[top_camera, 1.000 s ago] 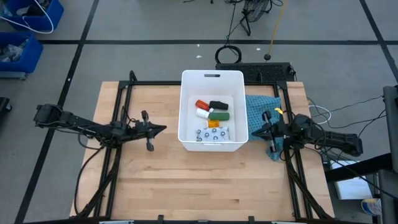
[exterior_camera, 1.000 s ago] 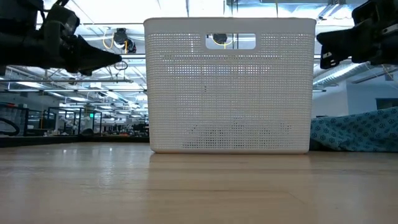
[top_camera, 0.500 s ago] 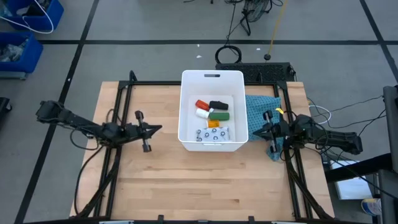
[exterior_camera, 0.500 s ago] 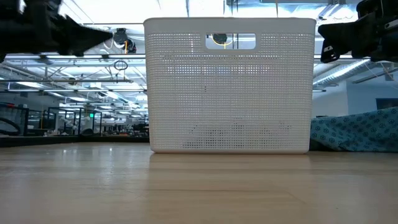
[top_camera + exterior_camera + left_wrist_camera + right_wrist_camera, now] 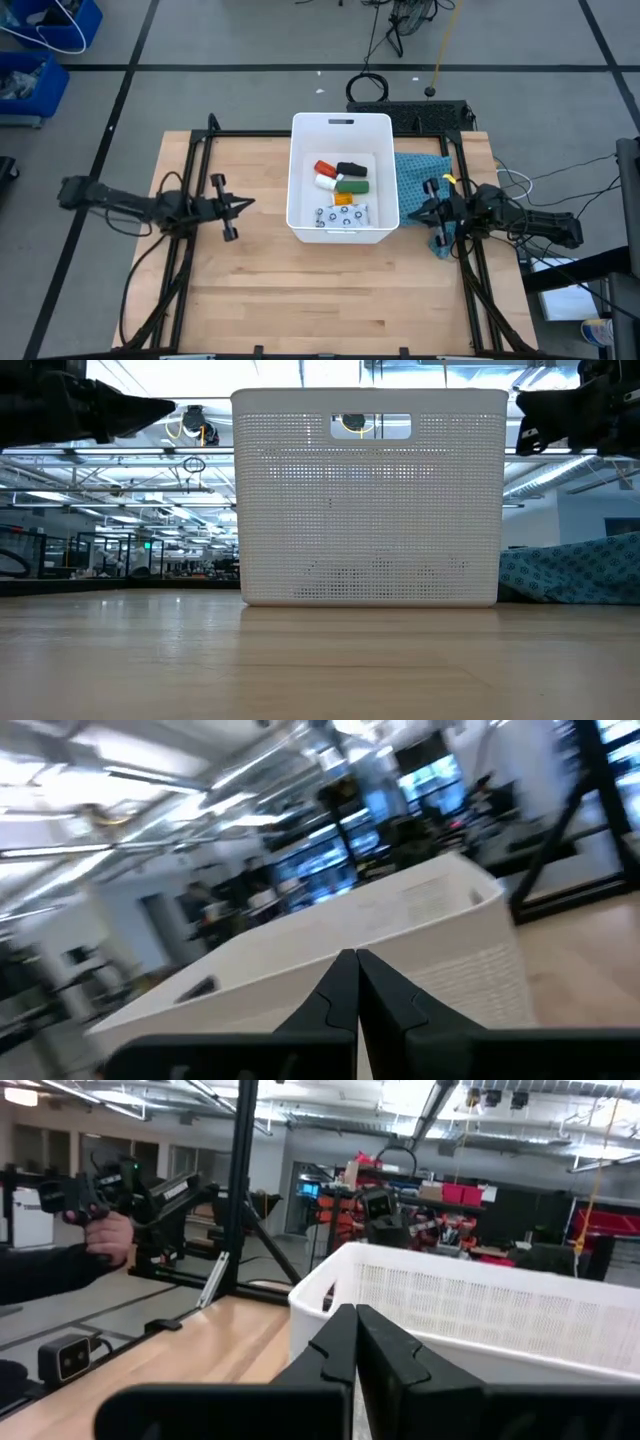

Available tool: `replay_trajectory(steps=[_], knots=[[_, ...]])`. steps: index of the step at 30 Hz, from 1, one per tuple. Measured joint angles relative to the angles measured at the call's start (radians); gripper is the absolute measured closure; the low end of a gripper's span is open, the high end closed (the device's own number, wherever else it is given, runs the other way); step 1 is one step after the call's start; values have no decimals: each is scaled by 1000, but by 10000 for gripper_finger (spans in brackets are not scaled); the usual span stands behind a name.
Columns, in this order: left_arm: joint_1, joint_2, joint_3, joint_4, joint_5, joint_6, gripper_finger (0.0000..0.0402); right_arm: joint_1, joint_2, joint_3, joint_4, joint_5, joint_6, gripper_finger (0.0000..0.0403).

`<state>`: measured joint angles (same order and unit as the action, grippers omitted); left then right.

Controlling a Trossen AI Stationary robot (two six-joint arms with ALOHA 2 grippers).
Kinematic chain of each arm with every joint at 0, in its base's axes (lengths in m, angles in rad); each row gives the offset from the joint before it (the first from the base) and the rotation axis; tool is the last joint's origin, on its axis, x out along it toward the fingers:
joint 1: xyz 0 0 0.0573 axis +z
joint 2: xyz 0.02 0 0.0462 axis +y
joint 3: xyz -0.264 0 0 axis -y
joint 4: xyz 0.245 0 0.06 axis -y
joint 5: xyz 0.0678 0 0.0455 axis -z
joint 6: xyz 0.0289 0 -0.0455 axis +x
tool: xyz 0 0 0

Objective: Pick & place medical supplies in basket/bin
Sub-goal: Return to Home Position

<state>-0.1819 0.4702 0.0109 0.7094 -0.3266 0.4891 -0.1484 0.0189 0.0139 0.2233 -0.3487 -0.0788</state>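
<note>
The white tub [image 5: 341, 125] stands on the wooden table, its handle slot [image 5: 371, 427] in the short wall. Inside lie the red white-capped bottle [image 5: 323, 169], the black oblong piece [image 5: 351, 168], the green-white box [image 5: 352, 185], the orange bottle [image 5: 343, 198], the white cylinder [image 5: 325, 182] and the patterned packet [image 5: 340, 215]. My left gripper [image 5: 250, 204] hangs shut in the air to the tub's left, empty. My right gripper [image 5: 410, 213] hangs shut just right of the tub, above the teal cloth [image 5: 421, 172], also empty.
The teal-blue cloth lies on the table right of the tub [image 5: 575, 570]. Blue bins [image 5: 40, 45] stand on the floor beyond the table's far left corner. A person's hand holding a device shows in the room behind [image 5: 100, 1220]. Bare wood spans the near half of the table [image 5: 320, 290].
My left gripper has drawn back from the tub toward the table's left edge, staying shut. The right arm and the tub's contents have kept still.
</note>
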Motion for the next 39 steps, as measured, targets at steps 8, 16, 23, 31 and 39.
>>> replay_trajectory(steps=[8,16,23,31,39], knots=[[163,-43,0,-1,235,-137,401,0,0,0,34,4,14,403],[115,-112,80,-110,250,-87,401,0,0,0,35,4,14,403],[111,-180,160,-347,242,-3,401,0,0,0,34,4,29,403],[118,-399,94,-404,267,-40,401,0,0,0,34,3,34,403],[118,-425,83,-589,255,-152,401,0,0,0,-32,5,30,403]])
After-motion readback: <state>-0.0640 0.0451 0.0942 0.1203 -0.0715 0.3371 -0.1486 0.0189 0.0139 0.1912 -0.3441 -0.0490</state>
